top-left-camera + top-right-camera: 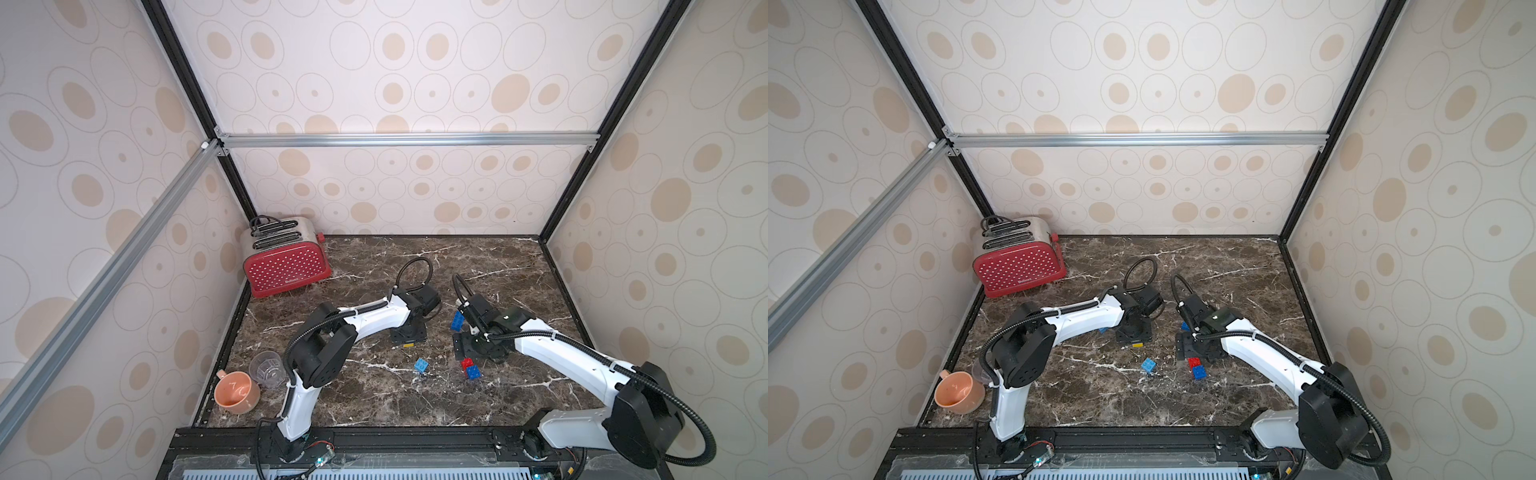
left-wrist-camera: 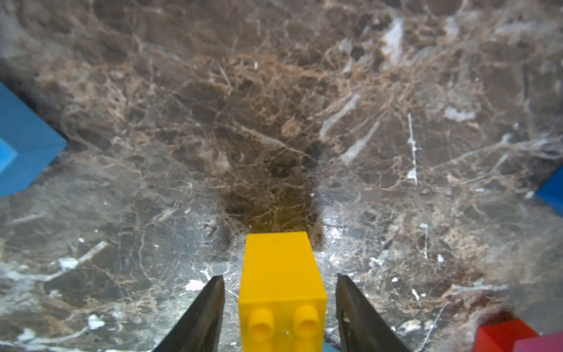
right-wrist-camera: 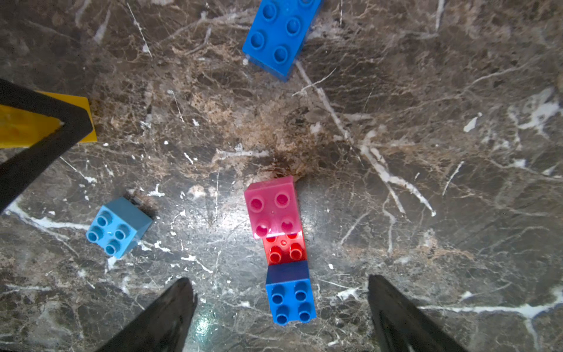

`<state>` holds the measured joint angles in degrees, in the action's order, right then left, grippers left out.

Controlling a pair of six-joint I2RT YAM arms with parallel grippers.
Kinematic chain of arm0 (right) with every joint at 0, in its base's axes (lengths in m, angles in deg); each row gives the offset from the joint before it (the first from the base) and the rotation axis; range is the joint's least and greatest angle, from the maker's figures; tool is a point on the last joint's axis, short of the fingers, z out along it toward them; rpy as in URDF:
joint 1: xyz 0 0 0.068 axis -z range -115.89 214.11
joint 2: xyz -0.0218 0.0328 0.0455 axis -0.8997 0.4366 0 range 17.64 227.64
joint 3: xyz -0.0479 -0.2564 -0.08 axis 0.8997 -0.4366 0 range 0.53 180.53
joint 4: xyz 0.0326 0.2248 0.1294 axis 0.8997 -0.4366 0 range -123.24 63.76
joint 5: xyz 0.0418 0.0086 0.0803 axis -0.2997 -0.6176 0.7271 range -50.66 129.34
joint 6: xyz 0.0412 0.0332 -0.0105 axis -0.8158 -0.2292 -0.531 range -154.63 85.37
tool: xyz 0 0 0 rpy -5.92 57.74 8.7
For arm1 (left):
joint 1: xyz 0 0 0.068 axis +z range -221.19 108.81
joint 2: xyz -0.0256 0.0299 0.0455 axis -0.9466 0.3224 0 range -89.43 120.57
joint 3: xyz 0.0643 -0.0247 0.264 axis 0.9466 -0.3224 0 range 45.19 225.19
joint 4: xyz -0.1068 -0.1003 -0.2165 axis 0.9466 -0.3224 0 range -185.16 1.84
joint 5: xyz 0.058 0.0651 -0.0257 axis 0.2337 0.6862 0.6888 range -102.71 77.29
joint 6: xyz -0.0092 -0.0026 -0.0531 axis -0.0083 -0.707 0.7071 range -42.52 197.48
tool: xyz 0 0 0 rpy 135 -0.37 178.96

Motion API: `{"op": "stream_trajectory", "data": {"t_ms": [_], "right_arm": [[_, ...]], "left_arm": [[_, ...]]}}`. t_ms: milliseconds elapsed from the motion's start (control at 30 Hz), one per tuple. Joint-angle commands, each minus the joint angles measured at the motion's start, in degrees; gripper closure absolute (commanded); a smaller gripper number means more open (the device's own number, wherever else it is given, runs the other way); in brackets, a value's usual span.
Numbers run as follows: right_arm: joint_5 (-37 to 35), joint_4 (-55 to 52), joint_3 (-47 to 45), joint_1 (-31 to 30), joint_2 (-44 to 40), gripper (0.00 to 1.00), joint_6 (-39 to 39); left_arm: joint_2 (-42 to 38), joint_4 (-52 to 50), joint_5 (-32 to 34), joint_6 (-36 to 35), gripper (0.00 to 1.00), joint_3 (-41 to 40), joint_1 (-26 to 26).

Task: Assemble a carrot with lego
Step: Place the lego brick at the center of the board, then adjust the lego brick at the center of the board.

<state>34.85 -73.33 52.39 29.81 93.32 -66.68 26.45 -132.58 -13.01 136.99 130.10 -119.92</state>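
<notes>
A yellow brick (image 2: 281, 274), studs toward the camera, stands between my left gripper's (image 2: 279, 276) fingers with a gap on each side, so the gripper is open; in a top view the brick (image 1: 408, 344) shows just below that gripper. My right gripper (image 3: 279, 279) hangs wide open above a row of pink brick (image 3: 271, 204), red brick (image 3: 285, 248) and small blue brick (image 3: 291, 301), touching none. A light blue small brick (image 3: 117, 227) lies apart from them. A long blue brick (image 3: 280, 33) lies farther off. No assembled carrot is in view.
A red toaster (image 1: 286, 266) stands in the back left corner. An orange cup (image 1: 237, 392) and a clear plastic cup (image 1: 268, 368) sit at the front left beside the left arm's base. Patterned walls close in the dark marble table (image 1: 498, 266) on three sides.
</notes>
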Motion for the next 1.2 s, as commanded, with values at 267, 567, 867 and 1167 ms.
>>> {"op": "stream_trajectory", "data": {"t_ms": [267, 567, 867, 1167], "right_arm": [[1.35, 4.19, 7.9, 2.97, 11.37, 0.09, -0.7], [2.78, 9.99, 12.35, 6.78, 21.57, 0.15, -3.58], [6.38, 15.89, 16.41, 7.23, 30.6, 0.16, -6.81], [8.87, 16.43, 24.96, 4.83, 36.41, 0.18, -6.06]], "left_arm": [[-7.44, -4.02, 6.61, -2.64, 0.01, 1.35, -0.93], [-14.81, -4.05, 10.67, -6.01, 0.01, -2.89, -0.81], [-18.18, -2.61, 10.45, -5.98, 0.01, -8.32, 1.02], [-18.93, -2.16, 10.06, -6.66, 0.01, -9.58, 3.05]]}}
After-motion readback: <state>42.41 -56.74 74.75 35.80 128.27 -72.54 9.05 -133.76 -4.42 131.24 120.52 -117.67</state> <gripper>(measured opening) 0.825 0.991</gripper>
